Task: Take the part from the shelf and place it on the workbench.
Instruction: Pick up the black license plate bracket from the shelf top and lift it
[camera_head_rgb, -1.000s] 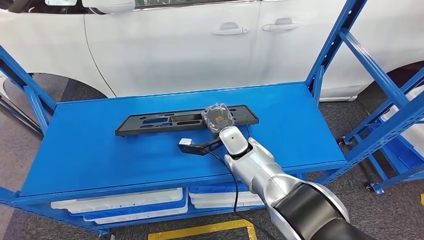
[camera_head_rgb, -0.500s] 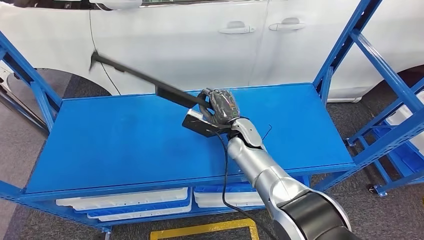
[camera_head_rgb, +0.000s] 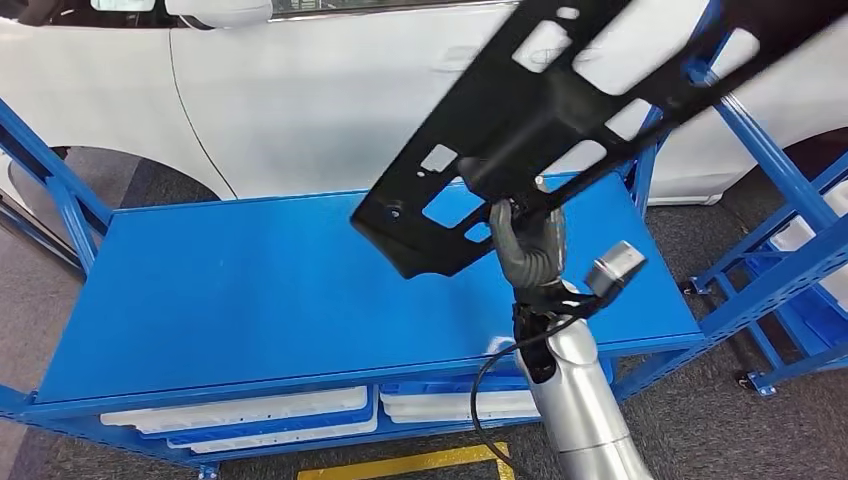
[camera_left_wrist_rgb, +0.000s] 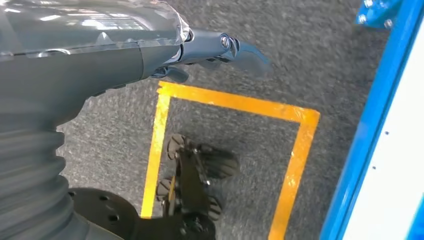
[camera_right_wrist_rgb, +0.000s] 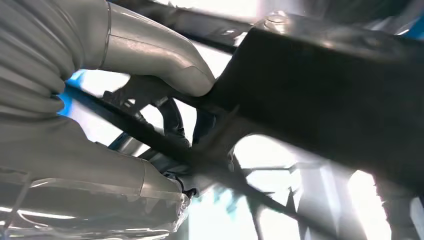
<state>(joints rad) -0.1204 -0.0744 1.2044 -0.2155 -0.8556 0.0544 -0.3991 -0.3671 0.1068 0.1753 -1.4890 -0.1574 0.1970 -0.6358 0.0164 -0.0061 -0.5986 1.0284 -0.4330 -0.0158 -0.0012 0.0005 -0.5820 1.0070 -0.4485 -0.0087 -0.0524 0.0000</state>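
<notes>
The part (camera_head_rgb: 520, 105) is a long black plastic panel with several cut-outs. It hangs tilted high above the blue shelf top (camera_head_rgb: 250, 280), running from mid-picture up to the top right corner in the head view. My right hand (camera_head_rgb: 525, 235) grips it from below near its lower end, the forearm standing almost upright over the shelf's front right area. In the right wrist view the dark part (camera_right_wrist_rgb: 325, 100) lies across my right hand (camera_right_wrist_rgb: 165, 100), clamped between the thumb and fingers. My left hand (camera_left_wrist_rgb: 150, 50) hangs over the floor, holding nothing.
A white car (camera_head_rgb: 300, 90) stands right behind the shelf. Blue uprights and braces (camera_head_rgb: 760, 150) rise at the shelf's right end, beside another blue rack (camera_head_rgb: 800, 270). White trays (camera_head_rgb: 250, 410) fill the lower level. Yellow tape (camera_left_wrist_rgb: 230, 102) marks the grey floor.
The part lay flat on the shelf top, then my right hand raised it. Now it has swung up and to the right, well clear of the shelf, with the forearm turned upright.
</notes>
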